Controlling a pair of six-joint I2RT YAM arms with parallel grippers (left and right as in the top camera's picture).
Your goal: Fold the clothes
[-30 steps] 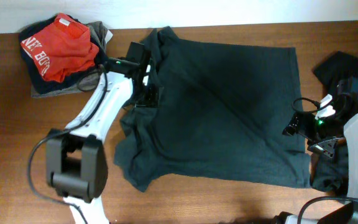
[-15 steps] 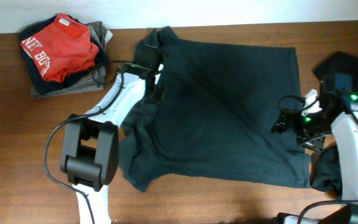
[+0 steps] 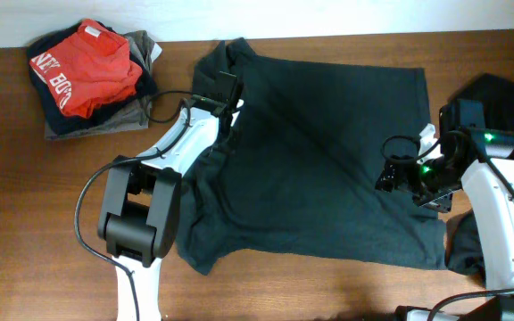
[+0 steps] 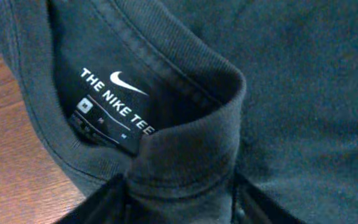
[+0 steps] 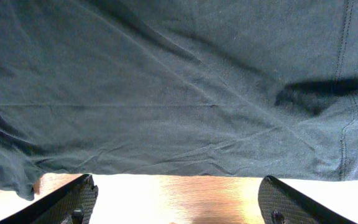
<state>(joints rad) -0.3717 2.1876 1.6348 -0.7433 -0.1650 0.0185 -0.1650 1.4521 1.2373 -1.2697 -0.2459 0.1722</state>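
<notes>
A dark charcoal T-shirt [image 3: 328, 160] lies spread across the table, collar towards the left. My left gripper [image 3: 227, 105] is at that collar. In the left wrist view a raised fold of the collar [image 4: 185, 155] beside the white-lettered neck label [image 4: 114, 106] fills the gap between the fingers [image 4: 104, 205], and my left gripper [image 4: 179, 208] is still closing on it. My right gripper [image 3: 396, 174] hovers at the shirt's right hem. In the right wrist view my right gripper [image 5: 179, 208] is wide open over bare wood, and the shirt's near side edge lies just ahead of the fingertips [image 5: 73, 199].
A stack of clothes [image 3: 87, 76] with a red piece on top sits at the far left corner. More black fabric [image 3: 498, 94] lies at the right edge, with another dark piece [image 3: 467, 245] below it. The table's far edge meets a white wall.
My left gripper came down and a little right onto the collar and its fingers closed in on the fabric. My right arm moved left, towards the shirt's right hem.
</notes>
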